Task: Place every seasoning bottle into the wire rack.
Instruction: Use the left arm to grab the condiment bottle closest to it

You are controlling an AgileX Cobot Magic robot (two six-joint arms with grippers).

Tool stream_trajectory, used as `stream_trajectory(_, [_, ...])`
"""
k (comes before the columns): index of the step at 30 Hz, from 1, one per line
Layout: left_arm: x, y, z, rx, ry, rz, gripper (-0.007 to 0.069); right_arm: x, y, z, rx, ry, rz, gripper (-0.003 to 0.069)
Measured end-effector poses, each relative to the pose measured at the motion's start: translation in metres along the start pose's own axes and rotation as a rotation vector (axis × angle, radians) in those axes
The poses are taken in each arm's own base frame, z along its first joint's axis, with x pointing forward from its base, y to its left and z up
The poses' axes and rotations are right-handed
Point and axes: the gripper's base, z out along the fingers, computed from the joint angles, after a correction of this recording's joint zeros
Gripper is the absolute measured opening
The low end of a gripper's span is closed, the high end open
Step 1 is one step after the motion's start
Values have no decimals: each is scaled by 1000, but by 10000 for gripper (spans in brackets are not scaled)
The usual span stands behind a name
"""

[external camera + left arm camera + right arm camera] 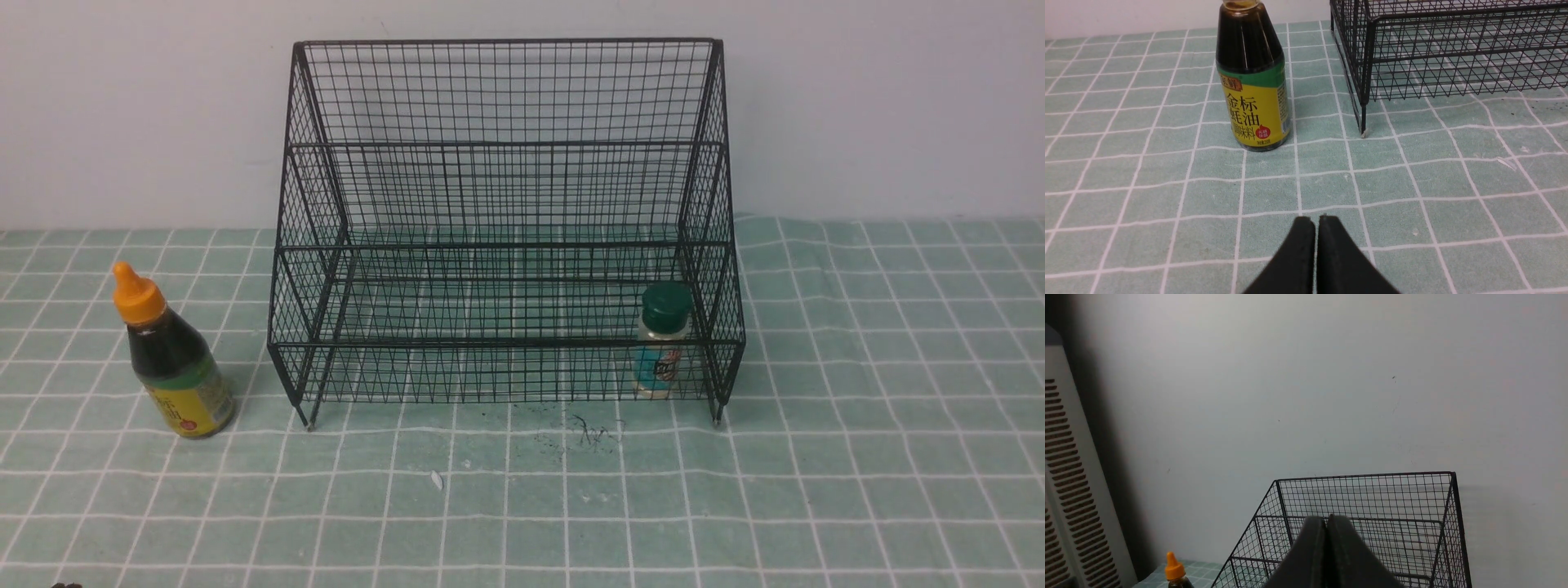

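Note:
The black wire rack [506,147] stands at the back middle of the table. The small clear shaker [660,343] with green lid and teal label stands upright inside the rack's lowest tier, at its right end. The dark-sauce bottle [170,355] with orange cap stands upright on the cloth left of the rack; it also shows in the left wrist view [1253,81]. My left gripper [1316,218] is shut and empty, low over the cloth, well short of that bottle. My right gripper [1327,518] is shut and empty, raised and facing the rack [1372,522]. Neither gripper shows in the front view.
A green checked cloth [857,408] covers the table. A white wall stands behind the rack. A white slatted appliance [1069,490] stands far left in the right wrist view. Small dark specks [588,433] and a white scrap [437,480] lie before the rack.

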Motion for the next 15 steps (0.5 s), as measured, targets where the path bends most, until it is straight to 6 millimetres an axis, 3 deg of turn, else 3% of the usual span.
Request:
stream_trajectory(7, [0, 0, 0, 0, 0, 0, -6, 8, -3, 0, 21, 72, -116, -15])
stream_trajectory(10, [0, 0, 0, 0, 0, 0, -6, 20, -8, 3, 60, 107, -206, -15])
stream_trajectory(13, [0, 0, 0, 0, 0, 0, -6, 44, -19, 8, 180, 150, -264, -15])
stream_trajectory(15, [0, 0, 0, 0, 0, 0, -6, 72, -33, 10, 313, 201, -277, -15])
